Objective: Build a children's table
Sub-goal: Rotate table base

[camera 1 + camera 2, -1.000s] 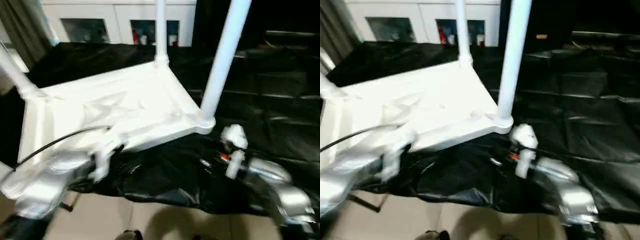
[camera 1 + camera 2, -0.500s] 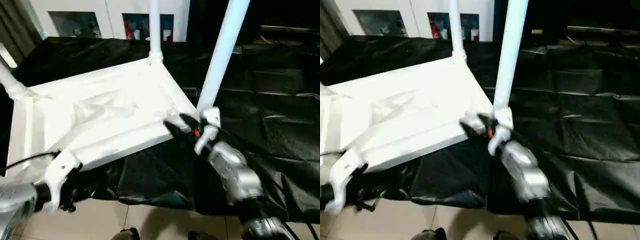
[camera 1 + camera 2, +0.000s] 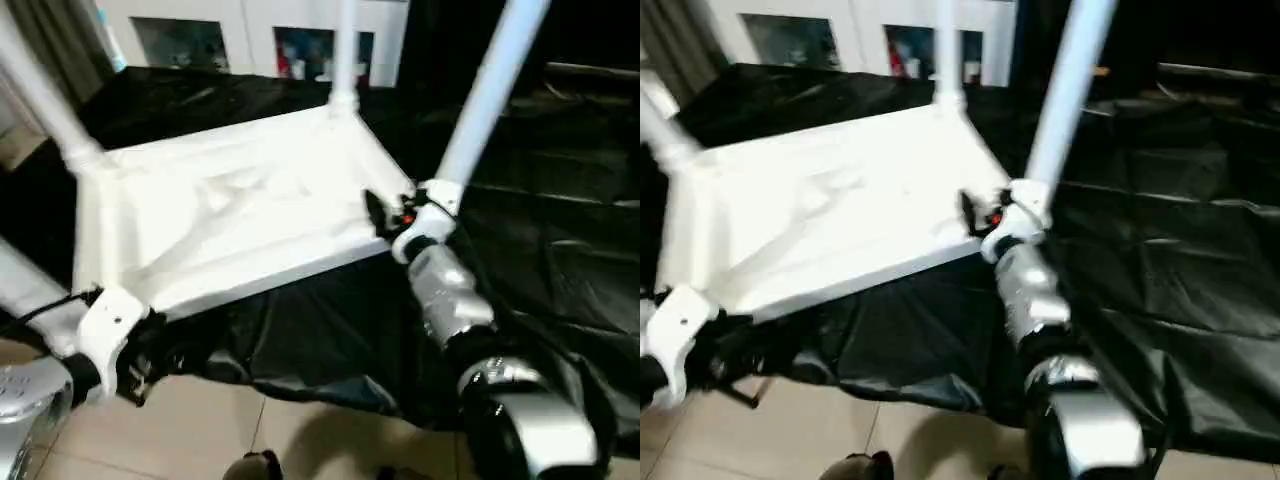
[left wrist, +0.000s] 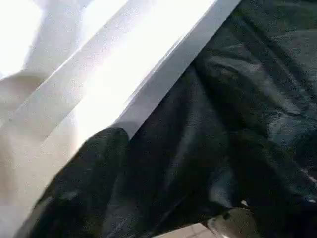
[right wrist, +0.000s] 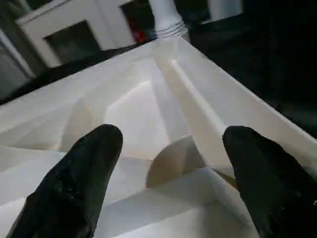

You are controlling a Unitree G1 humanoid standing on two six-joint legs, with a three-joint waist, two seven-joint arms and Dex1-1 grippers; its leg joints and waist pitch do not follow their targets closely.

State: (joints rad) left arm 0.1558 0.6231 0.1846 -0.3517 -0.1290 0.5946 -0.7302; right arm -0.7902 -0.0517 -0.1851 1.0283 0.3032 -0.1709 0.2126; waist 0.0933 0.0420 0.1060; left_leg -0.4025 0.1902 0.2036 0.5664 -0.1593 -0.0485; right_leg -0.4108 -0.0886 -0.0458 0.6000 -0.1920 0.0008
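Head view: white table top lies upside down on black sheeting, ribbed underside up so the legs can stand in the corner sockets. My right gripper reaches over the top's near-right corner, beside the leg there, likely to steady or check it. My left gripper hangs at the top's near-left corner, just off its edge.

Left wrist view: one black finger lies along the top's white rim; my left fingers are spread, though I cannot tell whether they are moving.

Right wrist view: my right fingers are spread wide apart over the ribbed underside, holding nothing.
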